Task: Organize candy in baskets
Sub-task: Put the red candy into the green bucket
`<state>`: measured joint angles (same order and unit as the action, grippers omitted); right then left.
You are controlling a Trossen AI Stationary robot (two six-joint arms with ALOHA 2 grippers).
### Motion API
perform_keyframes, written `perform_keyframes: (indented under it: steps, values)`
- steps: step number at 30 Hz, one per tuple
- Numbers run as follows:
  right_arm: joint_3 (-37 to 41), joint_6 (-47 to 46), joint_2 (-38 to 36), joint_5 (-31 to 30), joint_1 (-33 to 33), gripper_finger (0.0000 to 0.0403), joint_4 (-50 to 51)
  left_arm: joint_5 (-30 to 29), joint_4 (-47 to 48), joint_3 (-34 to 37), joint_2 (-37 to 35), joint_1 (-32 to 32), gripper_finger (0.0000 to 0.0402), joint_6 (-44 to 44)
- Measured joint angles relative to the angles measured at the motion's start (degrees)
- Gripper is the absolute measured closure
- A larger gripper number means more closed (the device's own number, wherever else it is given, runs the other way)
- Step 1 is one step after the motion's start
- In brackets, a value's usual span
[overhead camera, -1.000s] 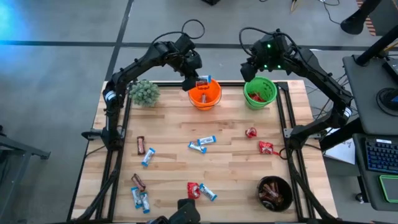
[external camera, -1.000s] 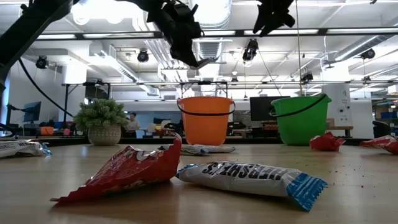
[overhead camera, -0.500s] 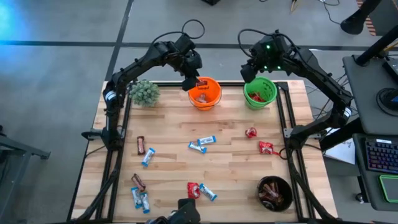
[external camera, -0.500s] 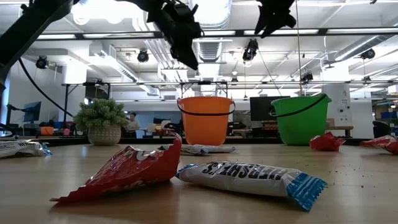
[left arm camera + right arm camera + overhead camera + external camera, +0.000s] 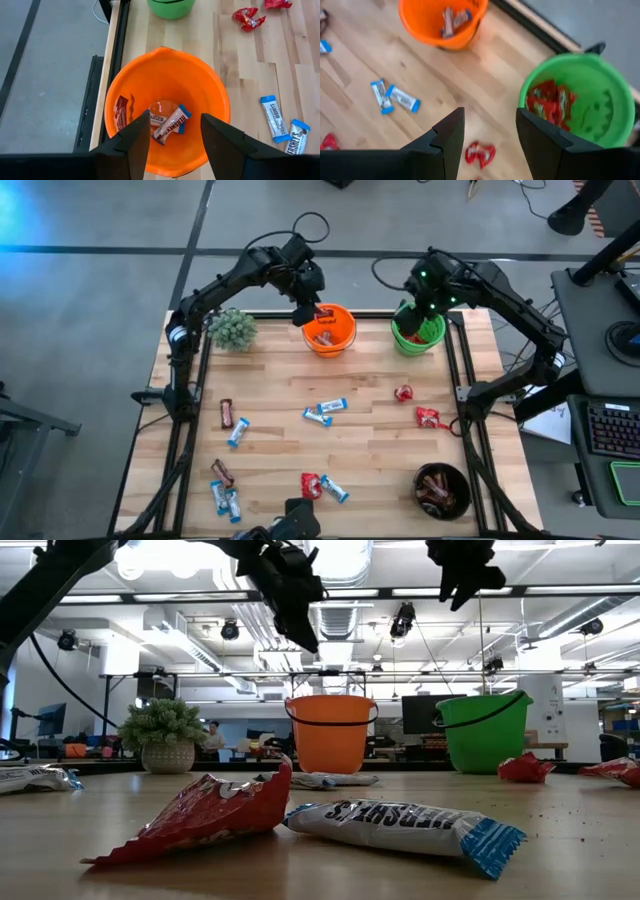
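My left gripper (image 5: 308,310) (image 5: 175,142) hangs open over the orange pail (image 5: 332,332) (image 5: 150,75). In the pail's bottom lies a blue-and-white candy bar (image 5: 171,124). My right gripper (image 5: 425,305) (image 5: 490,135) hangs open above the near rim of the green pail (image 5: 416,335) (image 5: 600,115), which holds red candies (image 5: 547,102). More candy lies loose on the table: blue-and-white bars (image 5: 325,412), red packets (image 5: 428,417) and a brown bar (image 5: 227,413). The black bowl (image 5: 442,490) at the near right holds brown candies.
A fuzzy green plant (image 5: 232,328) stands at the far left of the table. In the low view a red wrapper (image 5: 200,818) and a blue-and-white bar (image 5: 400,825) lie close to the camera. Black frame rails run along both table sides.
My left gripper has opened over the orange pail and let go of a blue-and-white candy, which has fallen into the pail. My right gripper has moved toward the table's right and near edges, over the green pail, and has tipped further down.
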<state>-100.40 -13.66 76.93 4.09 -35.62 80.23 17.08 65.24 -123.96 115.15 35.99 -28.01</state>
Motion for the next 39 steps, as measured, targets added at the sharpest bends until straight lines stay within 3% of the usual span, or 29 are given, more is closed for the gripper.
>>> perform_keyframes:
  steps: [13, 30, 34, 39]
  values:
    - [3.31, -7.14, 0.09, -0.89, 7.8, 0.0234, 4.76, 0.0, 0.37, 0.0, -0.02, 0.01, 0.0244, -0.63]
    - [25.13, -17.28, 0.11, -0.54, 15.78, 0.0234, 2.56, -0.04, 2.96, -0.02, -0.24, 0.06, 0.0244, -1.31]
    - [27.92, -14.74, 0.11, 0.85, 18.05, 0.0234, 1.68, -0.04, 3.08, -0.02, -0.24, 0.06, 0.0244, -1.31]
    - [29.99, -4.16, 0.11, 0.74, 19.88, 0.0234, 1.42, -0.04, 3.1, -0.02, -0.24, 0.06, 0.0244, -1.31]
